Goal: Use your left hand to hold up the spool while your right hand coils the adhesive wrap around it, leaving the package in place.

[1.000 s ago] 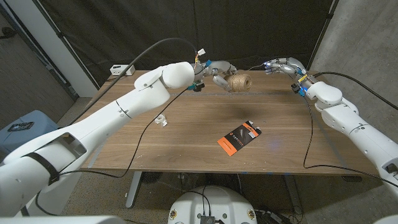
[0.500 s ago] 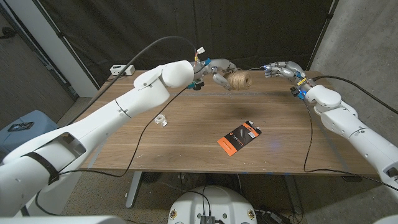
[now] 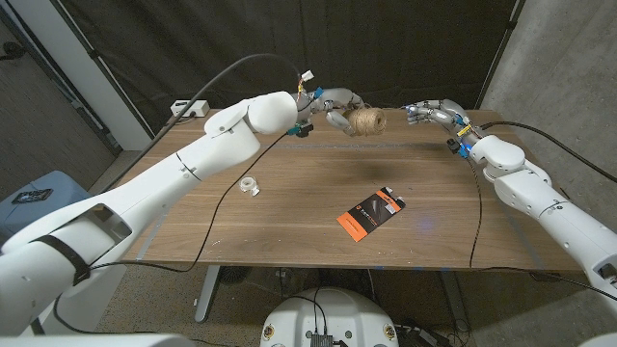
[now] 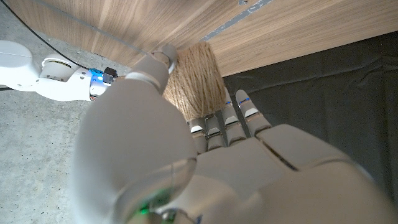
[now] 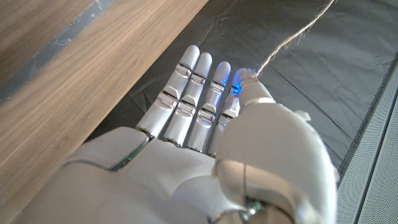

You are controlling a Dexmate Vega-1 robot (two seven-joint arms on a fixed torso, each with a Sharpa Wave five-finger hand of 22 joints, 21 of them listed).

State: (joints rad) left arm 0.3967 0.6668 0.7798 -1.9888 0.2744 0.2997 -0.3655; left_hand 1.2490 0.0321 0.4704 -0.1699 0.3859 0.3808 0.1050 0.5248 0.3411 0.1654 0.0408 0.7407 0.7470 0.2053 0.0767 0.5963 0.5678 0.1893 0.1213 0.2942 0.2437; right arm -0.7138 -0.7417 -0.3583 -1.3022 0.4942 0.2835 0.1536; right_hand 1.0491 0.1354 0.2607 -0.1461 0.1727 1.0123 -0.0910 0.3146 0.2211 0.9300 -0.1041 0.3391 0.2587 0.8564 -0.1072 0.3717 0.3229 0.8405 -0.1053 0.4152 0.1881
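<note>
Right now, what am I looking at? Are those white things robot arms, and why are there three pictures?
Yes, it is a robot with two white arms at a wooden table. The big picture comes from a camera on its head, looking down. The other two come from cameras on its wrists, looking along the palms of its hands. The left hand holds a spool of brown twine up at the far edge of the table. The right hand pinches the loose end of the twine. On the table lie a black and orange package and a small clear roll, maybe tape.
</note>
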